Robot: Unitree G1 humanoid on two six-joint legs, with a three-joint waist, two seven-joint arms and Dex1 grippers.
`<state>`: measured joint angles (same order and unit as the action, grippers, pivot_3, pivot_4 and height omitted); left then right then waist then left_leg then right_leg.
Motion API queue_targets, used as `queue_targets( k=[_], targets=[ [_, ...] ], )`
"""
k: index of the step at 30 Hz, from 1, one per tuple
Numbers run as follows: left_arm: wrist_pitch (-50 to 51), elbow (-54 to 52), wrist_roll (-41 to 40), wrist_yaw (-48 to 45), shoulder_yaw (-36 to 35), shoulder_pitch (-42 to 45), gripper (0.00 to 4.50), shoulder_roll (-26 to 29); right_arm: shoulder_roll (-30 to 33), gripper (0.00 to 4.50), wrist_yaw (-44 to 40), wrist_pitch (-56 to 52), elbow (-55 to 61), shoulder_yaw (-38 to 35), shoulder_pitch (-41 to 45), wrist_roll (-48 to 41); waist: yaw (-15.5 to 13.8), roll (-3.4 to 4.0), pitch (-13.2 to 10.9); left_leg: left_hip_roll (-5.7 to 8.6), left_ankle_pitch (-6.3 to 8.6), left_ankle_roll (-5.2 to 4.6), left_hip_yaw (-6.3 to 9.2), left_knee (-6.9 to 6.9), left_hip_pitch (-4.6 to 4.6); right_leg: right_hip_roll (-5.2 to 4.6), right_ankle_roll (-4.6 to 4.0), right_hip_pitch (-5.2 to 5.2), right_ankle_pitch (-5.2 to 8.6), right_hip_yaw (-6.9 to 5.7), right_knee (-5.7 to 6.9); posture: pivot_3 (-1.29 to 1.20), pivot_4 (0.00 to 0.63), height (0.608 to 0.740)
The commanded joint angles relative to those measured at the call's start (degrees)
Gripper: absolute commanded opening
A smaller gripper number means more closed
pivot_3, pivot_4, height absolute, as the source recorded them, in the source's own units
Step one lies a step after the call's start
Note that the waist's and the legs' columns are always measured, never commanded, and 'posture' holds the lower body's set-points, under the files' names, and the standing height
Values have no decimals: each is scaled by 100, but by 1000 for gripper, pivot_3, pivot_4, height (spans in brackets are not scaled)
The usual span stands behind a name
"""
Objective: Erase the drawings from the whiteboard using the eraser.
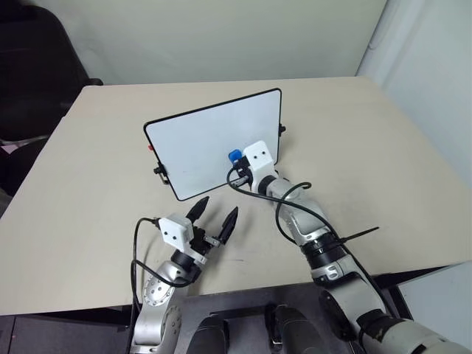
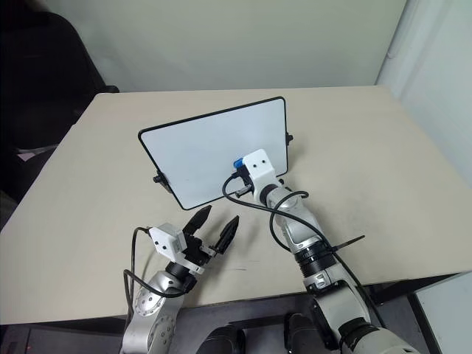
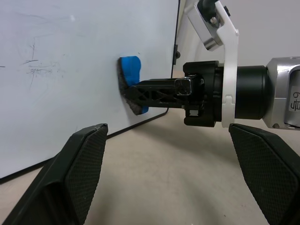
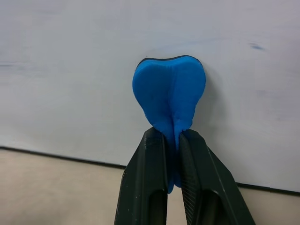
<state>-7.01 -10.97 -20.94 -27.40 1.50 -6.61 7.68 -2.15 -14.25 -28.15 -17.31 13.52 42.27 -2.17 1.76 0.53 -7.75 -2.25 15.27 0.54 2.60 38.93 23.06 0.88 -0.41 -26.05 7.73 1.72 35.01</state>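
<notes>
The eraser [image 4: 169,96], a small bright blue oblong block squeezed into a fold, is pinched tight in our right pincer [image 4: 173,154] and pressed flat against the lower right part of the whiteboard [image 1: 199,147], a propped white rectangle in a thin black frame. We see faint grey smudges on the white around it; a few small bluish pen marks are still visible. Our left pincer [image 1: 214,217] hovers spread and empty over the beige worktop [image 1: 88,192], just in front of the board. We judge that pushing too hard could tip the unbraced board backward, or the squashed eraser could slip out.
</notes>
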Motion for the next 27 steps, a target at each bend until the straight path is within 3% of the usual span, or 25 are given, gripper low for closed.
queue_targets(
  k=[1,9,27],
  targets=[
    [-64,-172,23,14,21,-33,4500,-32,-126,141,-173,76,366,199,37,57,-1,0,0,0,0,0,0,1,1,0,0,0,0,0,0,0,150,740],
    [-61,-171,13,45,-36,-20,4500,-17,-68,141,-156,130,392,57,6,37,-12,0,0,1,5,7,0,2,14,-1,-37,-10,-21,0,-3,0,150,740],
    [-20,-155,-43,12,-18,-1,4500,-37,249,141,209,184,490,-603,35,39,-70,0,0,1,4,7,0,13,15,-3,-33,-6,-20,0,0,0,150,740]
  ],
)
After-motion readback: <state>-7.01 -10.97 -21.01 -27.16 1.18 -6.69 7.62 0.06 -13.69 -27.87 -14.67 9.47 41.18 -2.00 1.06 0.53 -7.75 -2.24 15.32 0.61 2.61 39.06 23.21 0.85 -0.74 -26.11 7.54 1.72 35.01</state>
